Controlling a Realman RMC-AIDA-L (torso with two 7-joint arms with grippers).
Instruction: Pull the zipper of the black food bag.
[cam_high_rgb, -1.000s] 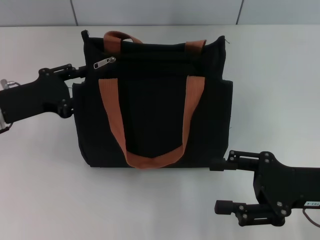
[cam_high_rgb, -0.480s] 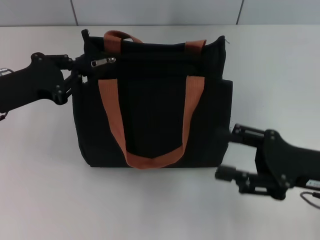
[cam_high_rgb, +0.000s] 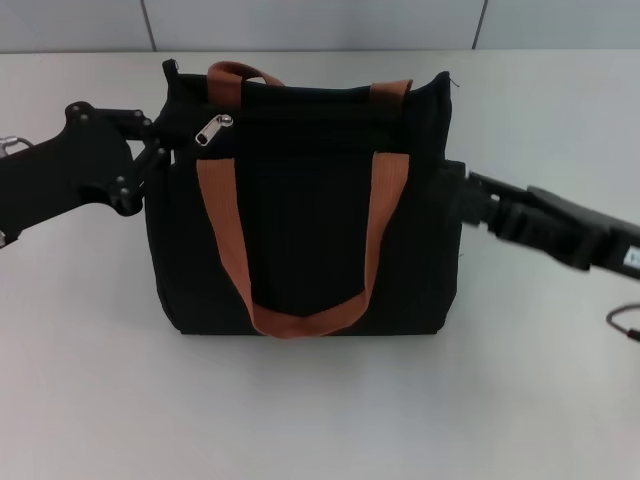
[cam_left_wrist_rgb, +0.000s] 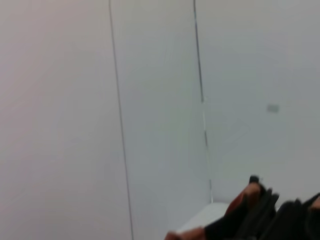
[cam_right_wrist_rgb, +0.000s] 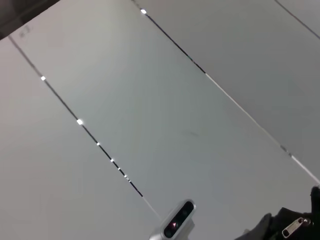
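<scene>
Frustratingly, only the left tool tip against the black food bag (cam_high_rgb: 305, 230), right tool above its right edge, grip unreadable.

A plain white table (cam_high_rgb: 300, 420) filled most of the space, its surface evenly lit. Behind its far edge stood a pale grey wall (cam_high_rgb: 310, 22) of flat panels, split by thin dark vertical seams (cam_left_wrist_rgb: 117, 125) running upward.

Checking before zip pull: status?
Left end effector at black food bag's left top corner. Right end effector in the air over its right side. Zipper unheld, nothing blocking.
</scene>
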